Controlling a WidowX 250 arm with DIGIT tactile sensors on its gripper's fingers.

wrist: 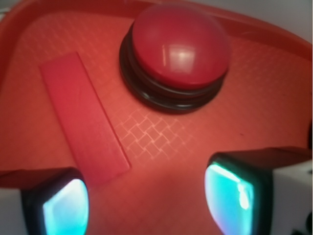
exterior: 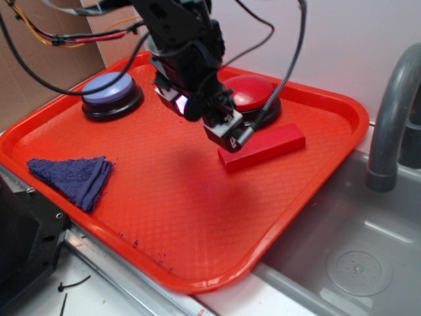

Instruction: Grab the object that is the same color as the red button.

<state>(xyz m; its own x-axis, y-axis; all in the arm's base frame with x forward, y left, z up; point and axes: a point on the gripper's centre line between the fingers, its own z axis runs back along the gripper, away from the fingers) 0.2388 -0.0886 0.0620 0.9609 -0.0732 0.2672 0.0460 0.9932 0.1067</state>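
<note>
Because the gripper (wrist: pixel 146 200) hangs with its 2 fingers spread and empty, and only 1 pad (wrist: pixel 63 208) sits over the near end of the red block (wrist: pixel 84 119), a straight descent risks landing a finger on top of it or nudging the red button (wrist: pixel 180 45) just ahead. The block is long, narrow and smooth-faced, lying flat on the red tray (wrist: pixel 274 112) ahead and to the left of the fingers, beside the button.
</note>
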